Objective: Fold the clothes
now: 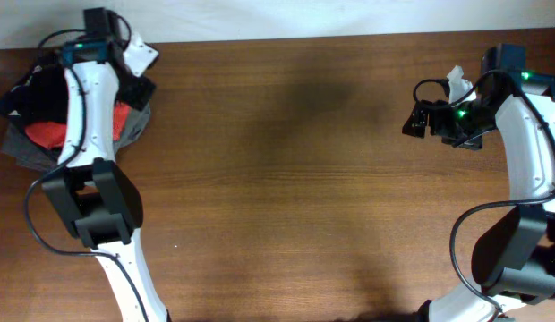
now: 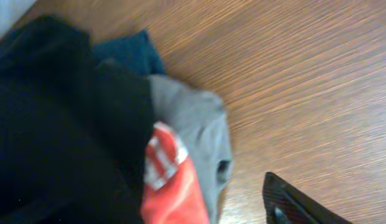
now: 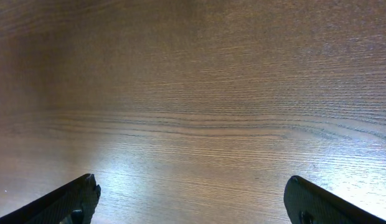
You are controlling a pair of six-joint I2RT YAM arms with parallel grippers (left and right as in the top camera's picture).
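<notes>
Clothes pile (image 1: 31, 125) sits at far-left corner of wooden table (image 1: 286, 161), unfolded, bunched up. Black garment (image 1: 31, 89) on top, red piece (image 1: 45, 134) showing under it, grey garment (image 1: 27, 154) at bottom edge toward table centre. L wrist view closer: black fabric fills left half, grey spread beside it on the wood, red piece w/ white pattern tucked btwn black and grey, dark-blue piece (image 2: 132, 53) poking out at the top.

Left gripper (image 1: 85, 49) is over the pile, arm stretched across it from the near edge. Only one finger (image 2: 292, 202) visible in L wrist cam, bottom right, above bare wood just beside the grey garment; 2nd finger out of frame, jaws are fairly wide open, but can't tell if it touches cloth.

Right gripper (image 3: 193, 208) at far-right side, well apart from pile, pointing toward table centre. Both tips at bottom corners of R wrist view, spread wide, nothing btwn them, only bare wood below.
</notes>
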